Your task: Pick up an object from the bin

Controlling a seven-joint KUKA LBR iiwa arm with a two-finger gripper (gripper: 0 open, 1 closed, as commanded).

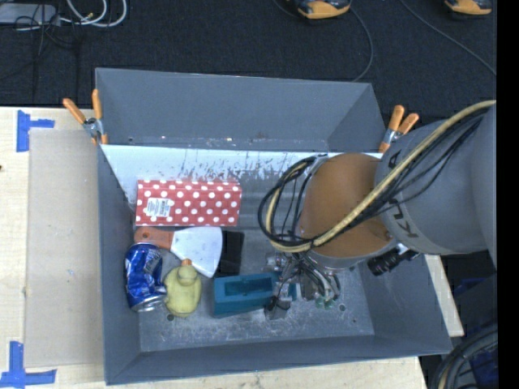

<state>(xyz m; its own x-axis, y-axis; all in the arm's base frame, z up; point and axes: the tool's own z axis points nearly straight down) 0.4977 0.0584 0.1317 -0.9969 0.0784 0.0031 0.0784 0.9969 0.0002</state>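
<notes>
**Several small things along the bin floor, gripper down at the teal block's end**

Writing first: the red box with white polka dots [188,203], at about 10 o'clock from the middle of the bin [235,120], carries a white label with dark print that I cannot read. The crushed blue can [144,275] at 8 o'clock has white markings, also unreadable.

The gripper [284,298] is low over the floor at about 5 o'clock, under the orange wrist cover [345,209] and its looped black cables [280,209]. Whether it is spread or pressed together I cannot tell. Just beside it at its 9 o'clock lies a teal rectangular block [242,293], its right end against the gripper.

Left of the block sits a yellow pear-shaped toy [183,290], touching the can. Above them lie a scraper with a white blade and an orange-brown handle [152,237], and a black flat thing [233,252], crowded below the red box. The black thing lies close above the block.
</notes>
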